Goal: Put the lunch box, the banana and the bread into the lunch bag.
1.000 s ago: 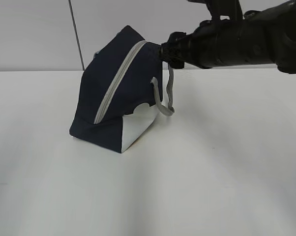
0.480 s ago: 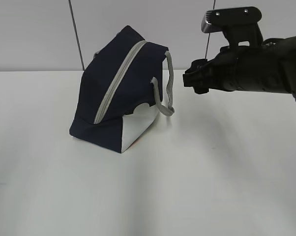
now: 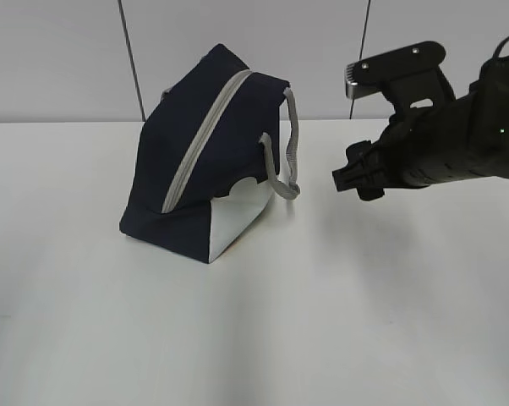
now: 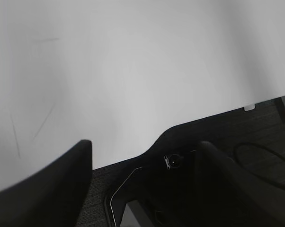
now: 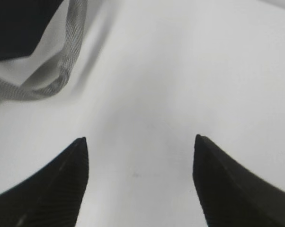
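Note:
The dark navy lunch bag (image 3: 199, 169) stands on the white table, its grey zipper (image 3: 205, 139) running closed along the top. A grey strap handle (image 3: 288, 161) hangs at its right end. My right gripper (image 3: 349, 179) is open and empty, hovering just right of the strap without touching it. In the right wrist view the gripper (image 5: 140, 139) spans bare table, with the strap (image 5: 66, 61) and a bag corner (image 5: 19, 23) at upper left. My left gripper (image 4: 143, 143) is open and empty over the table's edge. The lunch box, banana and bread are out of view.
The white table (image 3: 322, 321) stretches in front of and to the right of the bag. A grey panelled wall (image 3: 68, 59) stands behind. A dark base with cables (image 4: 246, 156) lies below the table edge in the left wrist view.
My right gripper has drawn back from the bag's top right end, moving right and downward. The bag has stayed in place.

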### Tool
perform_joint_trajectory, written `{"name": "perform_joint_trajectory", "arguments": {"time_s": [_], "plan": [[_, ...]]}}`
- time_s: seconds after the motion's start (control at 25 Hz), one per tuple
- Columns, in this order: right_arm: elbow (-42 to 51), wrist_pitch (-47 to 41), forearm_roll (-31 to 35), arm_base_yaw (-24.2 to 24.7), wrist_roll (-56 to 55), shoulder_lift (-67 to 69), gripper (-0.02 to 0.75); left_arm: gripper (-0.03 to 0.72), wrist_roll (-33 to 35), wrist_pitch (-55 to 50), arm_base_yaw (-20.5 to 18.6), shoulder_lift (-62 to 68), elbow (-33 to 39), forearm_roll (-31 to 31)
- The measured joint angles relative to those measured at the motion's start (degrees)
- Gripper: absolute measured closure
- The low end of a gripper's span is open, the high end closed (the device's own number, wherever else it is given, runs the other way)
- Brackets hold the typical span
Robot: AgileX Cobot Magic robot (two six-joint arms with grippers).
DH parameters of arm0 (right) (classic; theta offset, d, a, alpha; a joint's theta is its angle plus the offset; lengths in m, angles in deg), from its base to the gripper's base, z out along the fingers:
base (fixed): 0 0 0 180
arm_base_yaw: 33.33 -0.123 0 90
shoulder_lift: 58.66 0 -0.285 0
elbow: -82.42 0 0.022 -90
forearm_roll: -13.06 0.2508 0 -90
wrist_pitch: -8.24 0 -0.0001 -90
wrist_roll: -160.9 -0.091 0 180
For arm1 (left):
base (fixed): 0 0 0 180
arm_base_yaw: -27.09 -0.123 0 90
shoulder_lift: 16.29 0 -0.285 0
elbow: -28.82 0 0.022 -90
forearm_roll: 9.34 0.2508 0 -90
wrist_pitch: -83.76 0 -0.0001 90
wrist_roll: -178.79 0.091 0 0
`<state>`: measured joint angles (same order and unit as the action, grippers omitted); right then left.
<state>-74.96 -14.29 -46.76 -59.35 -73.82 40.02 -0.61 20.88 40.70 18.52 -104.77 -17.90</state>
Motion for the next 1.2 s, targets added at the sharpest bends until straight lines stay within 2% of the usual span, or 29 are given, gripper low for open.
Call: {"name": "perform_joint_trajectory", "arguments": {"time_s": [0.24,0.36,0.52,0.92,1.2], "plan": [[0.00,-5.15,41.16,-0.22,41.47,-5.62,0.227,0.221,0.00,0.01,0.00,-1.10,0.37,-0.17],[0.00,-9.16,53.08,-0.34,54.14,-10.55,0.227,0.221,0.00,-0.04,0.00,-2.61,0.37,-0.11],[0.14,-14.24,57.93,-0.34,59.31,-17.94,0.227,0.221,0.00,-0.10,0.00,-4.57,0.43,0.31],[9.97,-20.48,59.81,-0.34,60.02,-41.85,0.227,0.221,0.19,-0.29,0.00,-6.50,0.43,0.61],[18.58,-30.89,59.81,-0.43,59.16,-61.27,0.227,0.221,1.33,-0.23,0.00,-6.50,0.54,2.60]]}}
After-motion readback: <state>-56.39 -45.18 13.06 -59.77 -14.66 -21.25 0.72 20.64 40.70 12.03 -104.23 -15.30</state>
